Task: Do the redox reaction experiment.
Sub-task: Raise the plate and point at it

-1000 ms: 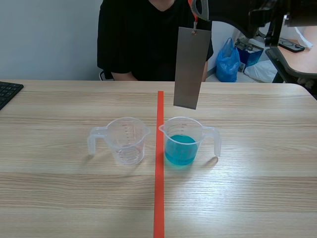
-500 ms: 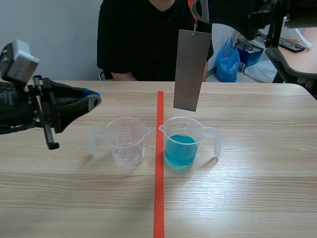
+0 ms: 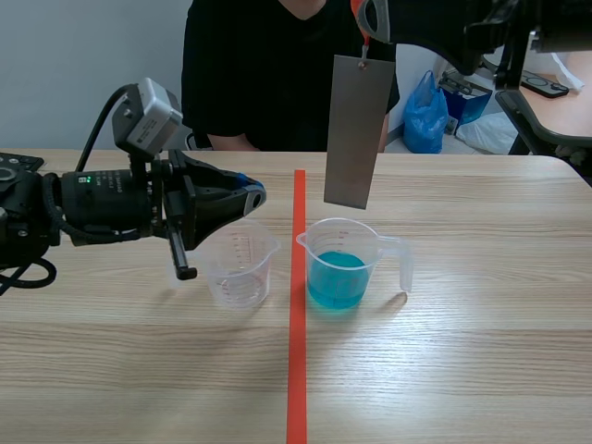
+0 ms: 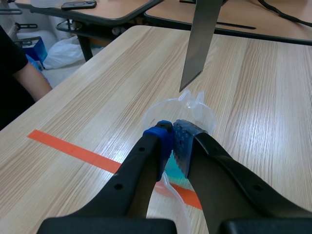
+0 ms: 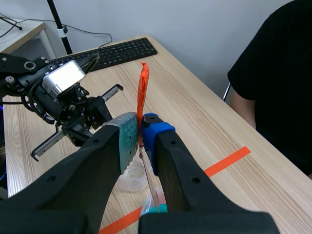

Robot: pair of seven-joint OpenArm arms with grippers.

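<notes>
A grey metal sheet (image 3: 357,129) hangs by an orange tag (image 5: 143,92) from my right gripper (image 3: 368,18), which is shut on the tag high over the table. The sheet's lower edge hovers just above a clear beaker of blue liquid (image 3: 339,264), right of the tape line. An empty clear beaker (image 3: 240,264) stands left of the line. My left gripper (image 3: 250,195) is shut on nothing and sits just above the empty beaker's rim. In the left wrist view the left gripper (image 4: 173,134) points at the blue beaker (image 4: 195,108) and the sheet (image 4: 200,44).
An orange-red tape line (image 3: 297,370) runs down the table's middle between the beakers. A person in black (image 3: 259,74) sits across the table. A black keyboard (image 5: 117,51) lies at the far left. A blue bag (image 3: 425,116) lies beyond the table's far right edge.
My left arm has come in from the left and moved right, its shut gripper now over the empty beaker. The right gripper and the hanging sheet have stayed put.
</notes>
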